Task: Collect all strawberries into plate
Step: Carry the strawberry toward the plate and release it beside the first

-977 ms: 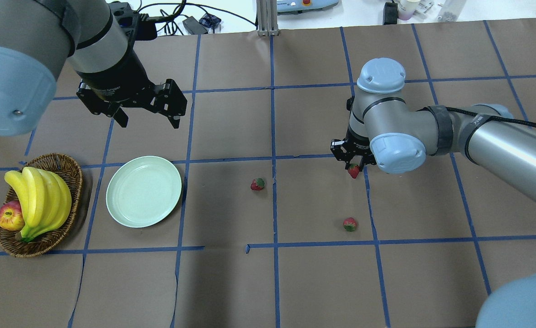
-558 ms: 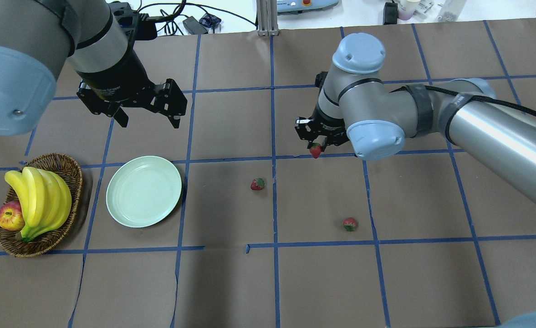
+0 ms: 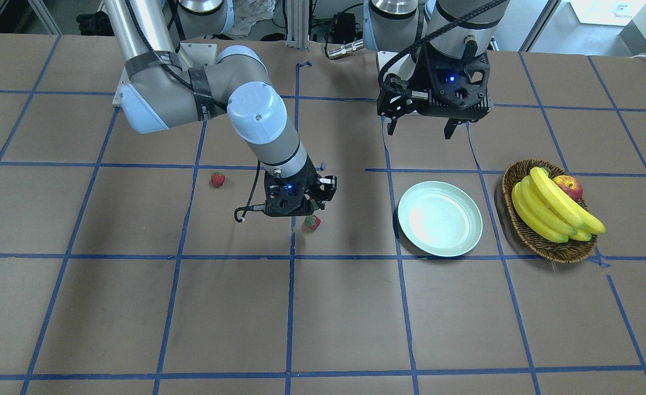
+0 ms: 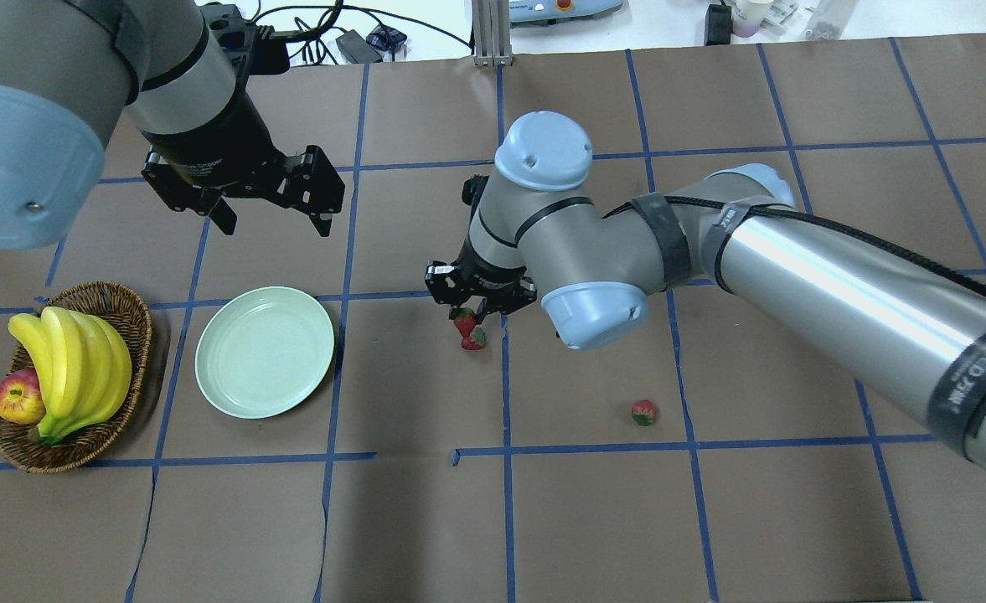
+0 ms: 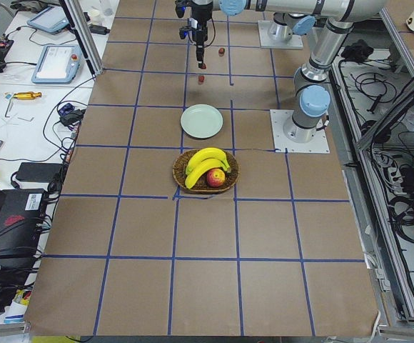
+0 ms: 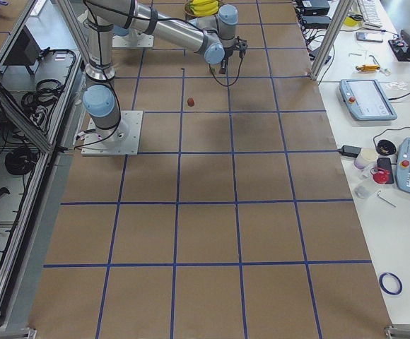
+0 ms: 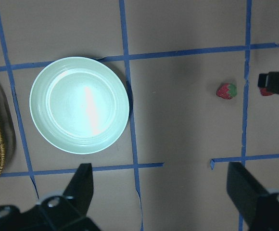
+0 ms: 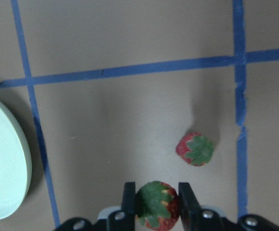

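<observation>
My right gripper [image 4: 466, 316] is shut on a strawberry [image 8: 157, 204] and holds it just above the table's middle. A second strawberry [image 4: 474, 338] lies on the table right beside it, apart from the held one; it also shows in the right wrist view [image 8: 195, 149] and in the front view [image 3: 312, 221]. A third strawberry [image 4: 643, 412] lies further right. The pale mint plate [image 4: 264, 363] sits to the left, with nothing in it. My left gripper [image 4: 275, 224] is open and empty, hovering behind the plate; the left wrist view shows its fingers [image 7: 84, 183] spread wide, with the plate [image 7: 79, 111] beyond them.
A brown wicker basket [image 4: 136, 335] with bananas [image 4: 74, 360] and a red-yellow apple [image 4: 19, 396] stands left of the plate. Blue tape lines grid the brown table cover. Cables and devices lie beyond the far edge.
My right arm has swept left across the table with the strawberry in its gripper, from the right half to the middle beside the second strawberry. The left arm has not moved.
</observation>
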